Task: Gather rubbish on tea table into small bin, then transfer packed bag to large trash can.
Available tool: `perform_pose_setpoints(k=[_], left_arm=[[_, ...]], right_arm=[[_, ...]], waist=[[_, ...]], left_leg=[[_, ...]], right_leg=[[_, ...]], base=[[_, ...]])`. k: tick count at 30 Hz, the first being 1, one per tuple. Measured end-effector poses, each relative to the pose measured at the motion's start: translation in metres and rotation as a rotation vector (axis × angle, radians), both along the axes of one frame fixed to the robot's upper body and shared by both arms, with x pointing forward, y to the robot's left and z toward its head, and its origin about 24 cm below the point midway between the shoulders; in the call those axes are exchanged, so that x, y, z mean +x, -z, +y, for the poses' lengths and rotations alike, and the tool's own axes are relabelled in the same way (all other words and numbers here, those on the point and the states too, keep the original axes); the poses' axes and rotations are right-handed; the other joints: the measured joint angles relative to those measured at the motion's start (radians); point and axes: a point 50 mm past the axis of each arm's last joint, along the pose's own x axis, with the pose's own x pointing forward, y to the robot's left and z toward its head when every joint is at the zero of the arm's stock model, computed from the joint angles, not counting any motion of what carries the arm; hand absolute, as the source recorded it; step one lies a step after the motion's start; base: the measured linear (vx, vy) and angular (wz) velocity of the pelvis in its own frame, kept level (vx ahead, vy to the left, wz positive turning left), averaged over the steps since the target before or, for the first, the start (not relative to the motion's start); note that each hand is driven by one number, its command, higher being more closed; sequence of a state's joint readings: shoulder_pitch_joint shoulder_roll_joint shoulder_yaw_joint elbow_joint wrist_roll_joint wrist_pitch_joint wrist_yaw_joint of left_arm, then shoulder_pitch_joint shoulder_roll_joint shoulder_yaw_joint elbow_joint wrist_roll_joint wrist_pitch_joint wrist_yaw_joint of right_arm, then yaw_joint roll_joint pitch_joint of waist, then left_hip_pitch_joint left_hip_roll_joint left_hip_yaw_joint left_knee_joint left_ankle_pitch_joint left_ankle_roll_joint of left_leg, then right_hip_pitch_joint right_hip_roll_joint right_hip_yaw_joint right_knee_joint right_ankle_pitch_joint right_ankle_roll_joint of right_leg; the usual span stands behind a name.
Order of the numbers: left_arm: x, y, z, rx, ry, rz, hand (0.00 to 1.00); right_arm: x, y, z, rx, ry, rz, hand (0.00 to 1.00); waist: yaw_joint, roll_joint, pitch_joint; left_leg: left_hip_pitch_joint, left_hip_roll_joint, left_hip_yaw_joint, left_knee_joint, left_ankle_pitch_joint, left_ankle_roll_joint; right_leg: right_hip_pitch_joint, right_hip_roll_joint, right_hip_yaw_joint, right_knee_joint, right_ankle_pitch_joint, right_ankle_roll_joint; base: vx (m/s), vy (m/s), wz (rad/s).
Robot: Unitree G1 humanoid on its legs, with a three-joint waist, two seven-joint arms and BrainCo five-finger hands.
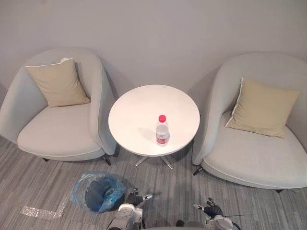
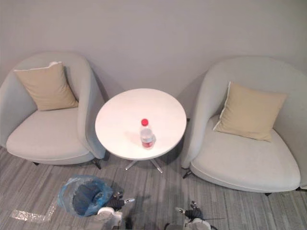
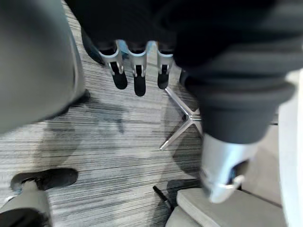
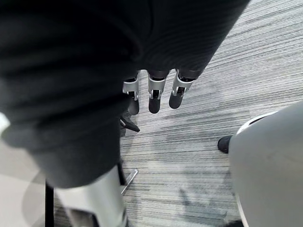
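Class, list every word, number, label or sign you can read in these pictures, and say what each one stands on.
Label on the bottle, standing on the tea table: there is print, but it is too small to read.
Small bin with its blue bag, on the floor: no lettering can be made out.
Nothing else here bears readable text, so no line can be quoted.

Round white tea table (image 1: 139,108), plain top. Clear plastic bottle (image 1: 162,132): red cap, reddish label. Small dark bin (image 1: 96,195), translucent blue bag liner (image 1: 79,189). Pale grey armchairs, left (image 1: 62,132) and right (image 1: 254,158); tan cushions (image 1: 58,82) (image 1: 263,108), white piping. Grey carpet (image 1: 43,179), fine stripes.
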State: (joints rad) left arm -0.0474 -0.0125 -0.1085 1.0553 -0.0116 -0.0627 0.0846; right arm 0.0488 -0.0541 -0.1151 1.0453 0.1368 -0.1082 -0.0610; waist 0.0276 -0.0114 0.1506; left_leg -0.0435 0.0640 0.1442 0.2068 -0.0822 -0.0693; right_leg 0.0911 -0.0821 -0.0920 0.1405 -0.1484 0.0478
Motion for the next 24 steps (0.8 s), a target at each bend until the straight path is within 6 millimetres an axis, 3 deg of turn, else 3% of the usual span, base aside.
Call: perform_pose_setpoints(k=[2, 4, 6, 8, 10, 11, 14, 15, 19, 24], left_arm=[[-0.002, 0.001, 0.004, 0.016, 0.013, 0.010, 0.00], [-0.003, 0.002, 0.002, 0.016, 0.021, 0.018, 0.00], [-0.005, 0.003, -0.003, 0.015, 0.054, 0.023, 0.00], [-0.007, 0.004, -0.002, 0.021, 0.061, 0.033, 0.00], [-0.011, 0.006, 0.003, 0.038, 0.076, 0.048, 0.00], [-0.012, 0.006, 0.006, 0.047, 0.073, 0.052, 0.00], [-0.012, 0.007, 0.009, 0.052, 0.067, 0.055, 0.00], [-0.015, 0.008, 0.007, 0.038, 0.042, 0.068, 0.00], [-0.019, 0.010, 0.003, 0.021, 0.020, 0.081, 0.00], [-0.019, 0.010, 0.007, 0.037, 0.027, 0.083, 0.00]], right_arm=[[-0.001, 0.001, 0.006, 0.013, -0.001, 0.002, 0.00], [0.000, 0.001, 0.007, 0.011, -0.015, 0.003, 0.00], [0.003, 0.000, 0.005, 0.002, -0.029, -0.006, 0.00], [0.004, -0.001, 0.005, 0.001, -0.029, -0.010, 0.00], [0.003, 0.000, 0.006, 0.004, -0.027, -0.007, 0.00], [0.000, 0.001, 0.006, 0.005, -0.026, 0.001, 0.00], [-0.002, 0.002, 0.008, 0.010, -0.024, 0.012, 0.00], [-0.004, 0.003, 0.004, 0.003, -0.018, 0.021, 0.00], [-0.005, 0.003, -0.002, -0.014, -0.020, 0.036, 0.00], [0.007, -0.003, 0.006, -0.069, -0.152, -0.012, 0.00]], waist=[[0.003, -0.023, -0.003], [0.008, -0.027, -0.006], [0.009, -0.010, -0.010], [0.001, -0.015, -0.011], [-0.019, -0.022, -0.015], [-0.022, -0.028, -0.019], [-0.022, -0.043, -0.030], [-0.022, -0.019, -0.034], [-0.020, 0.005, -0.045], [-0.020, -0.001, -0.047]], left_leg=[[0.026, -0.019, 0.027, -0.021, -0.009, 0.015], [0.069, -0.039, 0.055, -0.058, -0.016, 0.025], [0.125, -0.056, 0.080, -0.120, -0.029, 0.040], [0.167, -0.068, 0.080, -0.133, -0.029, 0.046], [0.186, -0.076, 0.059, -0.133, -0.032, 0.052], [0.186, -0.073, 0.036, -0.132, -0.032, 0.053], [0.176, -0.084, -0.022, -0.129, -0.035, 0.046], [0.172, -0.072, -0.036, -0.129, -0.034, 0.044], [0.175, -0.046, -0.052, -0.134, -0.032, 0.037], [0.153, -0.028, -0.085, -0.139, -0.026, 0.028]], right_leg=[[0.008, -0.023, 0.013, 0.004, -0.011, 0.012], [0.002, -0.045, 0.025, 0.045, -0.026, 0.029], [-0.084, -0.067, 0.046, 0.248, -0.047, 0.059], [-0.152, -0.091, 0.037, 0.424, -0.046, 0.060], [-0.165, -0.114, 0.010, 0.476, -0.083, 0.048], [-0.166, -0.108, -0.004, 0.440, -0.108, 0.035], [-0.144, -0.091, -0.002, 0.247, -0.067, 0.023], [-0.116, -0.079, -0.014, 0.199, -0.064, 0.020], [-0.055, -0.039, -0.028, 0.101, -0.032, 0.010], [-0.022, -0.010, -0.037, -0.016, 0.031, 0.002]], base=[[0.16, 0.112, -0.23], [0.16, 0.129, -0.37], [0.10, 0.152, -0.37], [0.12, 0.098, 0.02], [0.18, 0.012, 0.42], [0.16, -0.069, 0.56], [0.12, -0.091, 0.45], [0.13, -0.130, 0.29], [0.09, -0.093, 0.06], [0.01, -0.022, 0.01]])
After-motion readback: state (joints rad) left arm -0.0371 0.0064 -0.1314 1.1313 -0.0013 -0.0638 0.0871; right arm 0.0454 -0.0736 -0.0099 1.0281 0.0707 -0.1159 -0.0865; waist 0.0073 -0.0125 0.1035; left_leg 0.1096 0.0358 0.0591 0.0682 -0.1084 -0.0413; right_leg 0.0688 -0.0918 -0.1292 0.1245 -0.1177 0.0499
